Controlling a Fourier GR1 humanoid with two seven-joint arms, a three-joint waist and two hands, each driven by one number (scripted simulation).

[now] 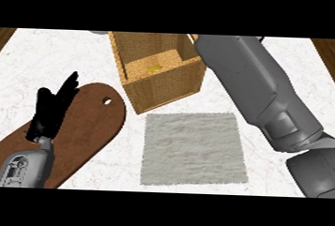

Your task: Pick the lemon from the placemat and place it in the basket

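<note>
Found the lemon (154,67) as a small yellow patch low inside the basket (164,89), seen just behind the rim of its near wall and not on the placemat (193,148). Judged the placing done or all but done, since nothing lay on that grey mat, which sat just near of the basket. Traced the right forearm (248,80) along the basket's right side up to the far edge of the view, a line that suited a reach over the open top. Saw nothing of the right hand itself, so could not tell how its fingers stood or whether they touched the lemon. Noted the left hand (56,106) at the left, fingers straight and pointing up, with nothing in them, at rest above the brown cutting board (93,131) and well apart from the basket. Judged it parked there to leave the working arm room. Noted also the basket's skewed stance, one corner turned toward the mat.
</note>
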